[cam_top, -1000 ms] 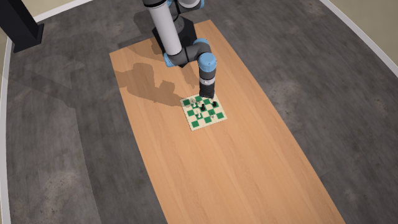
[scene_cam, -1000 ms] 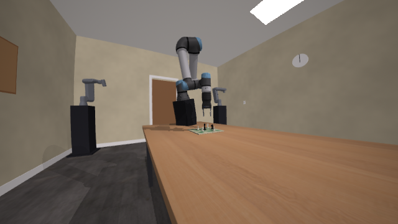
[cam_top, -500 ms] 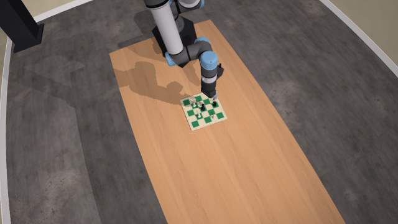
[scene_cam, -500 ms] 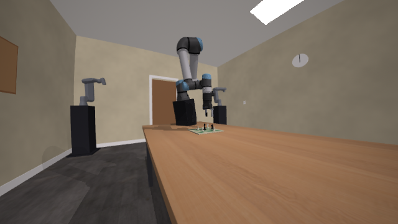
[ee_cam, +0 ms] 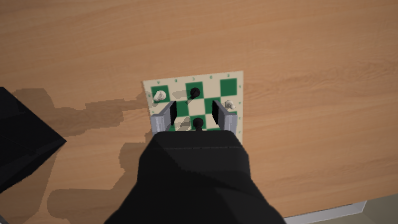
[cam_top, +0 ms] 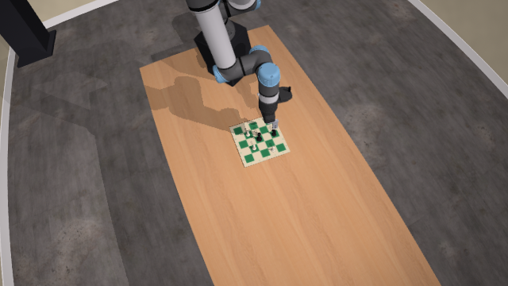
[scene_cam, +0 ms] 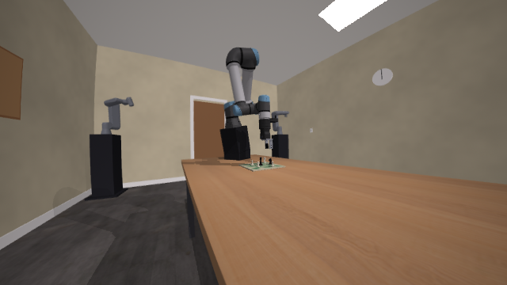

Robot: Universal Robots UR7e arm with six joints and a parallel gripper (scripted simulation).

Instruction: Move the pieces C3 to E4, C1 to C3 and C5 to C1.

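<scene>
Wooden table [cam_top: 302, 199] [scene_cam: 325, 206] [ee_cam: 320, 150]: the pale-brown top supports the green-and-cream board [cam_top: 244, 162] [scene_cam: 253, 170] [ee_cam: 240, 76]. You see the gripper [cam_top: 274, 124] [scene_cam: 268, 145] [ee_cam: 194, 108] above it, fingers spread wide and nothing between them.

The black piece at C5 [cam_top: 274, 133] [scene_cam: 270, 161] [ee_cam: 194, 92] stands upright at the middle of one board edge. By your reading of the layout, this is the piece remaining to be moved; C1, at the opposite edge, has no piece on it. The black centre piece [cam_top: 259, 137] [scene_cam: 261, 161] [ee_cam: 198, 122] occupies C3, and the white piece at E4 [cam_top: 272, 149] [scene_cam: 272, 164] [ee_cam: 230, 104] appears to occupy its goal, so two of your three transfers look complete.

Handling, as you may judge it: the C5 piece is probably light and rigid, with a smooth surface that could slip or turn under an uneven pinch. Centre the fingers over it, descend vertically and grasp the body below the head, above the flared base. Close gently, since a one-sided touch could tip it. Lift it clear of the centre piece, and release only once the base sits flat and wholly within C1.
</scene>
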